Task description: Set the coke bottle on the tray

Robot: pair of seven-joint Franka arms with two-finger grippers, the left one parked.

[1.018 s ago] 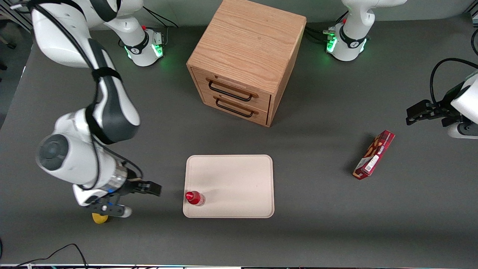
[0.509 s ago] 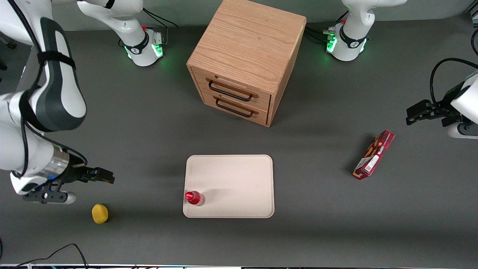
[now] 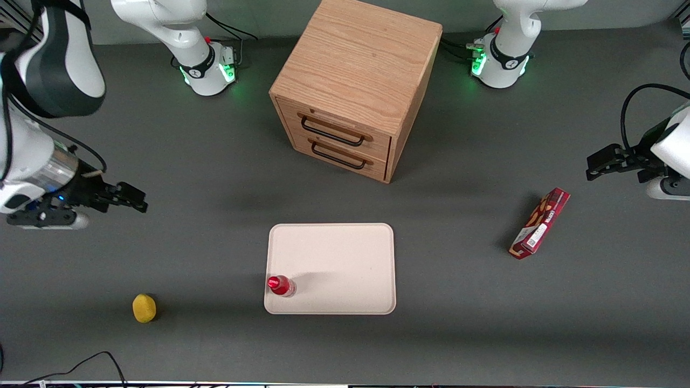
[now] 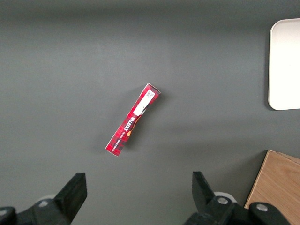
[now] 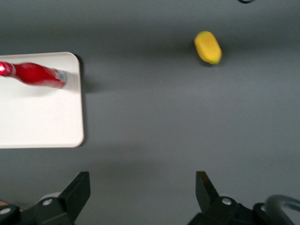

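The coke bottle (image 3: pixel 281 285) stands upright on the tray (image 3: pixel 345 258), at the tray corner nearest the front camera and toward the working arm's end of the worktop (image 3: pixel 215 226). The jaws (image 3: pixel 137 200) hang well apart from the bottle, above bare worktop, spread wide and holding nothing. A yellow lemon (image 3: pixel 144 307) lies nearer the front camera than the jaws. The wooden drawer cabinet (image 3: pixel 356 86) stands farther from that camera than the tray.

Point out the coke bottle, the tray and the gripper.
coke bottle (image 3: pixel 281 285), front view, on its red cap.
tray (image 3: pixel 345 258), front view, on its bare floor.
gripper (image 3: pixel 135 200), front view, between its open fingertips, apart from the tray, toward the working arm's end of the table.
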